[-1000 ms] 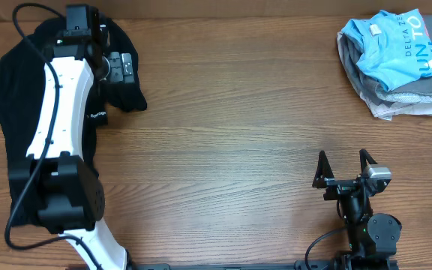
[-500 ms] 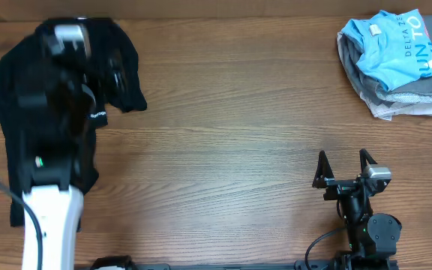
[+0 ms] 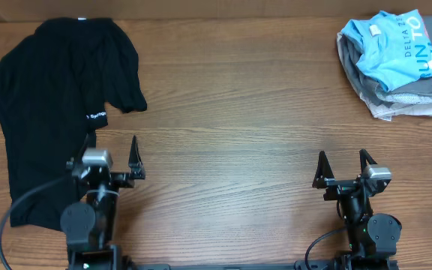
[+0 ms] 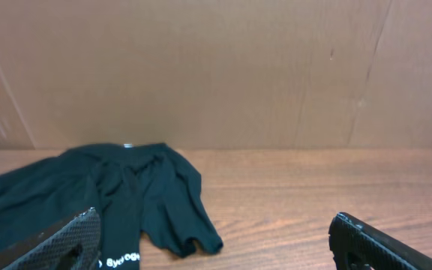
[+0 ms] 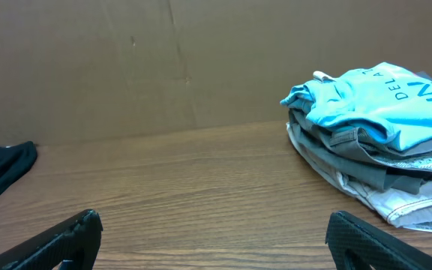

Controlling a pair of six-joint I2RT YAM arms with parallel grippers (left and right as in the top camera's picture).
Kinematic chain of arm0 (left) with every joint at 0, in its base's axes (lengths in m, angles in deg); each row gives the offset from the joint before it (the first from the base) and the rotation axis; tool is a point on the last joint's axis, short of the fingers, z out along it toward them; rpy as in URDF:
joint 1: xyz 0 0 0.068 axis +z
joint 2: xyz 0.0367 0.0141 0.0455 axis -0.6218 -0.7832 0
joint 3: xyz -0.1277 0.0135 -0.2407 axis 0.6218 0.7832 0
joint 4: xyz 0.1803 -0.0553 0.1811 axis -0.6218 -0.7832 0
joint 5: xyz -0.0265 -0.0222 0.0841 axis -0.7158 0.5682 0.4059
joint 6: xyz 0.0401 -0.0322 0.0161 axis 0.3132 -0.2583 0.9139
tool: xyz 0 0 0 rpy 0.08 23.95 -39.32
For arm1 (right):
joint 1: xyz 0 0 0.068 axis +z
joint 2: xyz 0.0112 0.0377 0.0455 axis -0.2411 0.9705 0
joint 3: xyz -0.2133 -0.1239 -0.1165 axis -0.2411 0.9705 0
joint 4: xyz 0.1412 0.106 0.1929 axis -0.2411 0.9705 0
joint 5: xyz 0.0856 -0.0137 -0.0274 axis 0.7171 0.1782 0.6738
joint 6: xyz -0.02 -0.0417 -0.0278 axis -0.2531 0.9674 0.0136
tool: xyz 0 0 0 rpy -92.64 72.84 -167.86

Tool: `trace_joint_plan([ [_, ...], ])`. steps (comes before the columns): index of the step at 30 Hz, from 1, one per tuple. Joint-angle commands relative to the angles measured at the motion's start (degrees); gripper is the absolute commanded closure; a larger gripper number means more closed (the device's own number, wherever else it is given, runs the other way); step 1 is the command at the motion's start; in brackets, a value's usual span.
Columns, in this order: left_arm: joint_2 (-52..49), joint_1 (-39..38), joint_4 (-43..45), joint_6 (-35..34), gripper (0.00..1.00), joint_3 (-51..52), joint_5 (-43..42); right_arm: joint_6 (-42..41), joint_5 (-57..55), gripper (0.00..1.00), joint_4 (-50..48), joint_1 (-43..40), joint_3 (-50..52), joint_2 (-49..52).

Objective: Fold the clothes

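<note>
Overhead, wooden table: black shirt sprawled rumpled at far left; light blue T-shirt atop what looks like grey garments, far right corner. Left gripper spread beside black shirt; right gripper spread, well apart.
</note>
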Motion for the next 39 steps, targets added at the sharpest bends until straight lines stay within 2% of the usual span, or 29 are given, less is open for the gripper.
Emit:
trace_joint_plan([
  [1, 8.15, 0.68, 3.74, -1.62, 0.00, 7.21, 1.03, -0.28, 0.02, 0.00, -0.26, -0.15, 0.61, -0.50],
  [8, 16.81, 1.14, 1.62, -1.62, 0.00, 10.73, 2.25, -0.28, 0.02, 0.00, -0.26, -0.15, 0.61, -0.50],
  [12, 22.53, 1.57, -7.50, -1.57, 0.00, 10.73, 2.40, -0.28, 0.02, 0.00, -0.26, -0.15, 0.61, -0.50],
  [18, 22.62, 1.66, -16.20, -1.79, 0.00, 10.71, 2.47, -0.28, 0.02, 0.00, -0.26, -0.15, 0.61, -0.50],
  [39, 22.56, 1.66, -15.85, -1.79, 0.00, 10.73, 2.62, -0.28, 0.02, 0.00, -0.26, -0.15, 0.61, -0.50],
])
